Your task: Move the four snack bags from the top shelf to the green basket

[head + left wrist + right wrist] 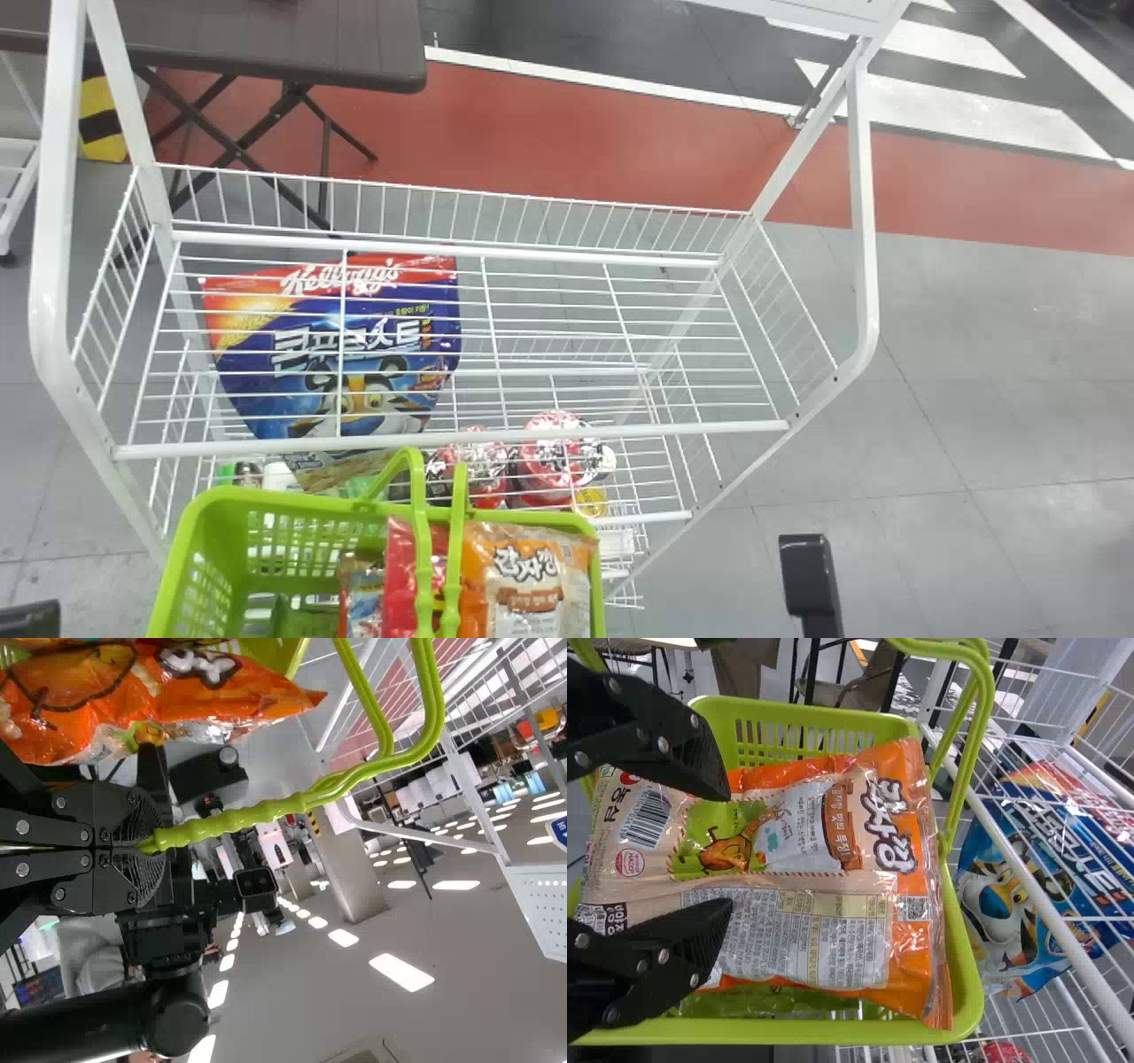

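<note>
Right pincer point(728, 849), fingers spread, hangs over the orange snack bag point(806, 855) in the green basket point(967, 979), its handle point(239, 818) clenched by the left pincer point(158, 843). With a red bag point(401, 571), blue bag point(364, 601) and green bag point(306, 623) also inside, loading looks complete; withdrawal comes next.

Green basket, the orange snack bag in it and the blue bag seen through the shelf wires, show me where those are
Green basket point(297, 502): head view, far rim.
Orange snack bag point(788, 877): right wrist view, middle of its printed side.
Blue bag point(390, 370): head view, printed front.
</note>
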### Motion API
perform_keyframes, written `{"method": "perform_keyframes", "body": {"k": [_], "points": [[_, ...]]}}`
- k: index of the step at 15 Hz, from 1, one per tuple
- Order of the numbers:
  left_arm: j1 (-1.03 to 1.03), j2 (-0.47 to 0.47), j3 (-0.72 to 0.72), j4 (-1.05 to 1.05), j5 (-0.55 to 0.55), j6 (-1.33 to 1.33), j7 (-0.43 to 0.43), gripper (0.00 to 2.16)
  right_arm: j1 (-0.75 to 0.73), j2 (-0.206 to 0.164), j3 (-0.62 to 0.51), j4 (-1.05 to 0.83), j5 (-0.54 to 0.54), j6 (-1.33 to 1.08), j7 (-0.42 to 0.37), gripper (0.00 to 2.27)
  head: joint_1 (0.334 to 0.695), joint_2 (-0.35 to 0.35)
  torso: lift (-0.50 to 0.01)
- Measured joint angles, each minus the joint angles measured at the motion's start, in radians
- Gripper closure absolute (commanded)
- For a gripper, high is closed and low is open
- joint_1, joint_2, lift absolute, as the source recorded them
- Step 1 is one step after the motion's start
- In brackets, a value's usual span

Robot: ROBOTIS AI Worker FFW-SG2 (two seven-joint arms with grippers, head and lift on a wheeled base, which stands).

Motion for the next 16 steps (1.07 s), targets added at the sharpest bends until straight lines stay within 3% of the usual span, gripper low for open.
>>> {"method": "perform_keyframes", "body": {"k": [5,10,16], "points": [[0.004,-0.001,0.001,-0.002,0.0,0.0,0.002,1.28,0.004,0.0,-0.051,-0.05,-0.001,-0.098,0.025,0.07,0.695,-0.35,0.0],[0.004,-0.002,-0.008,-0.002,-0.008,-0.003,0.018,1.28,0.026,0.0,-0.035,-0.064,0.072,-0.571,0.064,0.07,0.695,-0.35,0.0],[-0.007,-0.003,-0.025,0.019,-0.018,-0.011,0.032,1.28,0.093,0.0,0.237,-0.017,0.382,-1.317,-0.191,0.07,0.695,-0.35,0.0]]}}
